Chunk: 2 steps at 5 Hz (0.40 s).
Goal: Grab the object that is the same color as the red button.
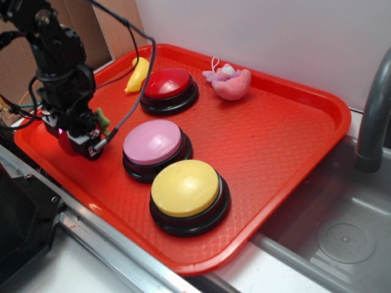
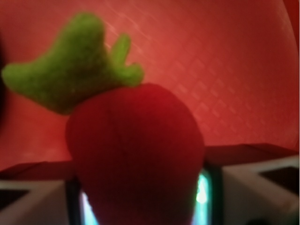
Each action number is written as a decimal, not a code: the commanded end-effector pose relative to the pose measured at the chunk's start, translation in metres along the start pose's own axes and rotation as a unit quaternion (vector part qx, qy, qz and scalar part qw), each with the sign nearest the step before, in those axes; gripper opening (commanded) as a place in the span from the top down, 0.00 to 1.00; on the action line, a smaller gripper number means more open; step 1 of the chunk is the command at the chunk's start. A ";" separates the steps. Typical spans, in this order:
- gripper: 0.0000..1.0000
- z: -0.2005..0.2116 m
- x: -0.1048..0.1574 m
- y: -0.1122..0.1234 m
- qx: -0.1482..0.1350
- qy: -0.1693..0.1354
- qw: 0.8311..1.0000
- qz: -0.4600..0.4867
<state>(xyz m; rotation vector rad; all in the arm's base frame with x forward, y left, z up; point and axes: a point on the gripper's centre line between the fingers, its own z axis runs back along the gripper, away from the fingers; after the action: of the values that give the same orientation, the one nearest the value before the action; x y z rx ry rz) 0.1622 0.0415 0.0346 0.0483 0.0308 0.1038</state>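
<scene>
We are looking down at an orange-red tray (image 1: 293,140) that is carrying three big domed buttons in a row. Taking the pink button (image 1: 153,143) in the middle of that row as our landmark, the red button (image 1: 167,85) is sitting just beyond it toward the wall, and the yellow button (image 1: 186,189) is sitting just in front of it, almost touching its base. A yellow banana toy (image 1: 137,75) is lying on the far left side of the red button, close against it, and a pink plush toy (image 1: 230,84) is resting well to the right of the red button near the tray's back rim.

To the left of the pink button, our gripper (image 1: 78,135) is reaching down over the tray's left part. The strawberry (image 2: 136,159) is sitting between the fingers (image 2: 33,199); in the exterior view only a bit of its red body (image 1: 65,141) and green leaf are peeking out beside the black hardware. In the wrist view the fuzzy red fruit is filling the lower middle, its green stem pointing up and left, with a pale pad pressing in on each side of it. So we are gripping the strawberry. Whether it is resting on the tray or lifted just off it, we cannot tell.
</scene>
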 end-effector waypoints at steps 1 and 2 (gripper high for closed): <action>1.00 0.080 0.039 -0.033 -0.058 -0.009 0.998 0.000; 1.00 0.109 0.056 -0.054 -0.077 -0.010 0.997 -0.001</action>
<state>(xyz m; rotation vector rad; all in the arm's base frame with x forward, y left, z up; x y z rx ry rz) 0.2201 -0.0146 0.1282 -0.1011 0.0464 0.1147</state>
